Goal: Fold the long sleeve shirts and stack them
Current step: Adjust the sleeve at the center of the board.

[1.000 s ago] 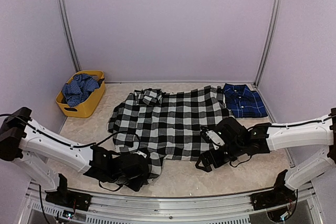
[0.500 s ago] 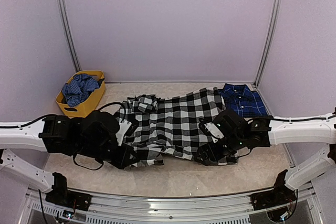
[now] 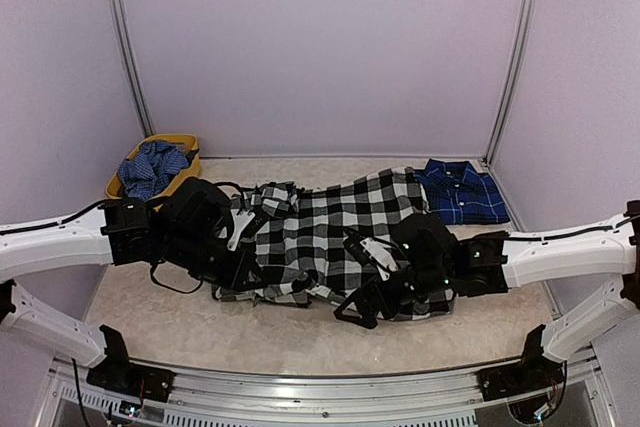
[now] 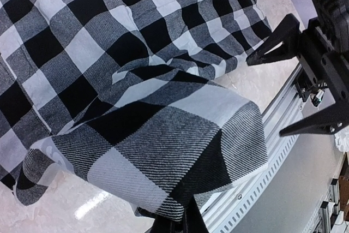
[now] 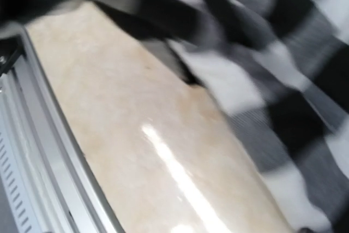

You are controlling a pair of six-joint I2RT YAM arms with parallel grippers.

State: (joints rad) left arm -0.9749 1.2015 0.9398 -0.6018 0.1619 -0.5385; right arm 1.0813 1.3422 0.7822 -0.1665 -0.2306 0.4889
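Observation:
The black-and-white check shirt [image 3: 335,222] lies across the middle of the table, its near part bunched and folded over. My left gripper [image 3: 232,272] is shut on the shirt's near-left hem, and the cloth [image 4: 163,151] drapes over the jaws [image 4: 177,223]. My right gripper [image 3: 355,315] is at the shirt's near edge with its fingers spread and nothing between them; it also shows in the left wrist view [image 4: 265,96]. The right wrist view is blurred, showing check cloth [image 5: 262,80] and bare table; its fingers are out of frame. The navy plaid shirt [image 3: 462,192] lies folded at the back right.
A yellow basket [image 3: 185,139] holding blue checked cloth [image 3: 150,169] stands at the back left, close behind my left arm. A metal rail [image 3: 320,387] runs along the table's near edge. Walls close in the back and both sides.
My left gripper has lifted the shirt's near-left hem. My right gripper has slid left along the near edge. The shirt is narrower front to back.

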